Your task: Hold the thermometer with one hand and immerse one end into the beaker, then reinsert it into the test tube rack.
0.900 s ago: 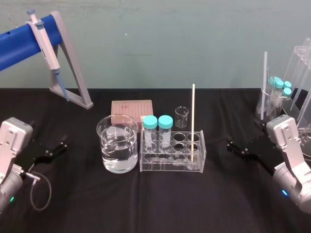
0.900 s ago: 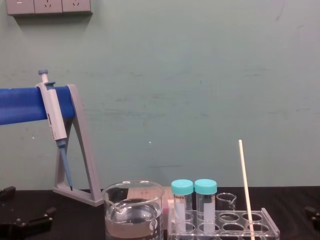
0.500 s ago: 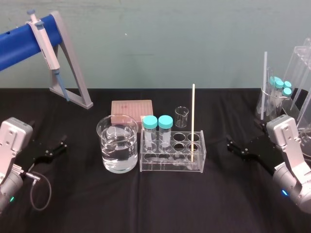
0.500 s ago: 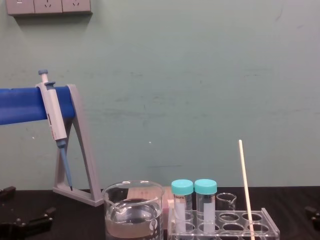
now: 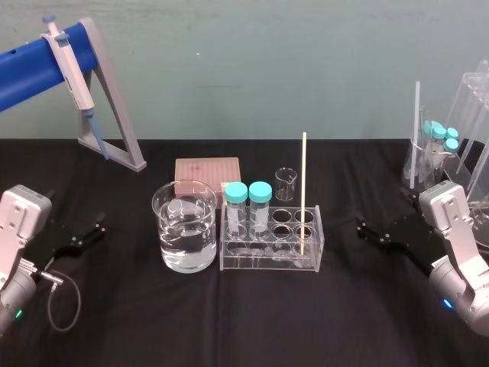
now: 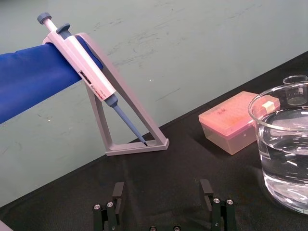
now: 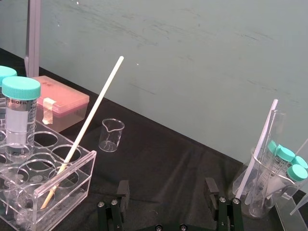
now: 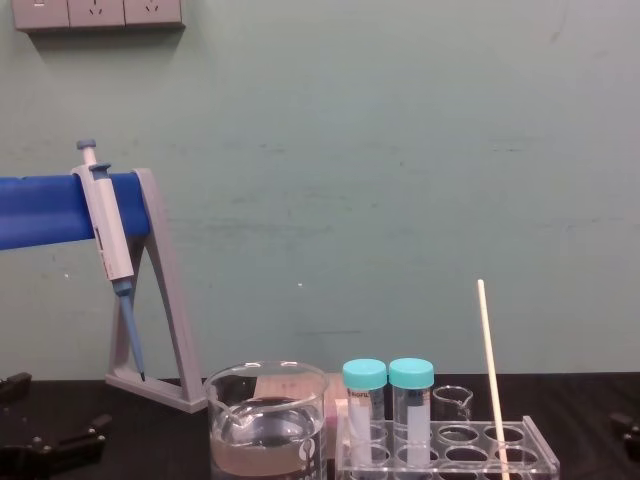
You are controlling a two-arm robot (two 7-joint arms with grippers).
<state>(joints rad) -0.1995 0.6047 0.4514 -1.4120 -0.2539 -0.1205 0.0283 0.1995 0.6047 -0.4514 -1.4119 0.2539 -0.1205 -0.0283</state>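
While looking down from the head camera, found the thermometer [image 5: 303,191] standing nearly upright in a hole at the right end of the test tube rack [image 5: 267,261], lower tip down inside the clear acrylic, upper end rising well above the teal-capped tubes [image 5: 238,202] seated at the rack's left end. Noted the rack near the middle of the table [image 5: 244,321], with the beaker [image 5: 183,229] just beside its left end and partly filled with clear liquid; could not tell whether glass and acrylic touched. Saw a small glass beaker [image 5: 285,184] and a pink box [image 5: 207,170] just behind those, toward the table's far edge. Spotted the left gripper [image 5: 98,228] low near the table's left edge, well apart from the beaker, jaws released and spread with nothing between. Spotted the right gripper [image 5: 365,232] near the right edge, aimed toward the rack yet well apart from it, jaws likewise released and bare. Marked a pipette [image 5: 69,65] hanging on a stand [image 5: 116,95] at the far left corner, and a flask [image 5: 424,164] of tubes at the far right.
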